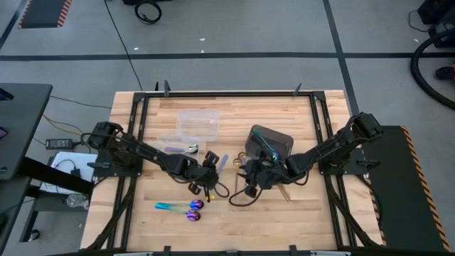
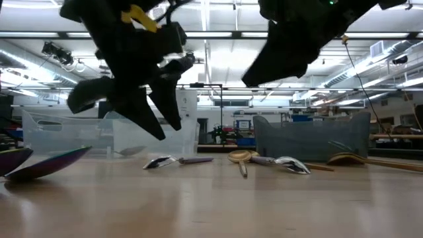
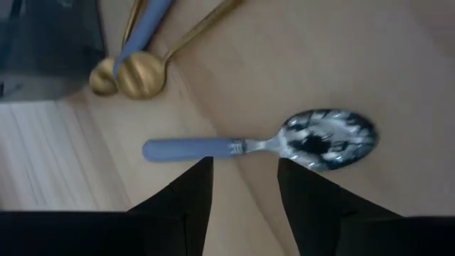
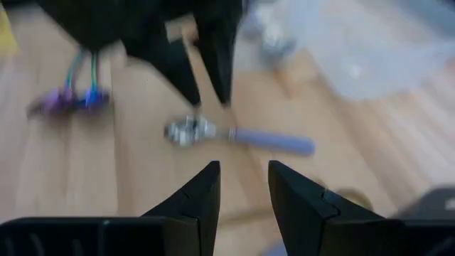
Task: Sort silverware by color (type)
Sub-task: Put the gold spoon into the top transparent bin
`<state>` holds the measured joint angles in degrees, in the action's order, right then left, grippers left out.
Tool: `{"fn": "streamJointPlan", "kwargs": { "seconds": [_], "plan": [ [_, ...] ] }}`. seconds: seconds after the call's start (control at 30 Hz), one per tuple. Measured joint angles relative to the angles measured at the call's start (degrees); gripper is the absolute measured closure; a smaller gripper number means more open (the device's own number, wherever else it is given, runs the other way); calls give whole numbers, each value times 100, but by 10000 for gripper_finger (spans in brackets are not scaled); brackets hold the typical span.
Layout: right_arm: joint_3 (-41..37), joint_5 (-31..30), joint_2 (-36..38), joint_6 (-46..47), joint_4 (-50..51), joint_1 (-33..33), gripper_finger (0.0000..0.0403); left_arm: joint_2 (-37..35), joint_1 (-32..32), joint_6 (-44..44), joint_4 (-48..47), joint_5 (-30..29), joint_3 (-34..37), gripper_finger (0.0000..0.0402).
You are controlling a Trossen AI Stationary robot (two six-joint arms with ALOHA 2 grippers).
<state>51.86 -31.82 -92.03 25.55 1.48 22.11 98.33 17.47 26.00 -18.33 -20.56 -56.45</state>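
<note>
A spoon with a shiny silver bowl and a lilac-blue handle (image 3: pixel 249 145) lies flat on the wooden table (image 1: pixel 298 213) near its middle. My left gripper (image 3: pixel 242 186) hovers open just above it, fingers slanting down over the handle where it joins the bowl and touching nothing. My right gripper (image 4: pixel 242 186) stands open a little toward the right, aimed at the same spoon (image 4: pixel 234 134). Two iridescent spoons with teal handles (image 1: pixel 181 208) lie side by side toward the near edge. Gold spoons (image 3: pixel 138 75) lie beside the bin. In the low view the left gripper (image 2: pixel 155 125) hangs clear of the tabletop.
A dark grey bin (image 1: pixel 271 141) stands right of the centre. A clear plastic container (image 1: pixel 197 124) stands toward the far side, with another silver spoon (image 1: pixel 186 148) at its near edge. Black frame rails (image 1: pixel 139 114) run along the table's sides. Bare wood lies along the near edge.
</note>
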Motion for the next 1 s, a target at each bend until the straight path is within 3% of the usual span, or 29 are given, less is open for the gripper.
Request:
{"fn": "streamJointPlan", "kwargs": {
  "seconds": [0.2,0.63,0.87,1.0],
  "plan": [
    [707,647,-78,165,1750,-95,276,-124,579,-708,407,-191,151,278],
    [1134,2220,-146,-562,2758,-198,275,-962,910,-1982,840,-214,140,330],
    [1128,2890,-181,-839,3491,-188,239,-870,896,-2698,809,-233,151,335],
    [998,3000,-179,-545,3629,-133,211,-872,792,-2985,840,-271,151,335]
  ]
}}
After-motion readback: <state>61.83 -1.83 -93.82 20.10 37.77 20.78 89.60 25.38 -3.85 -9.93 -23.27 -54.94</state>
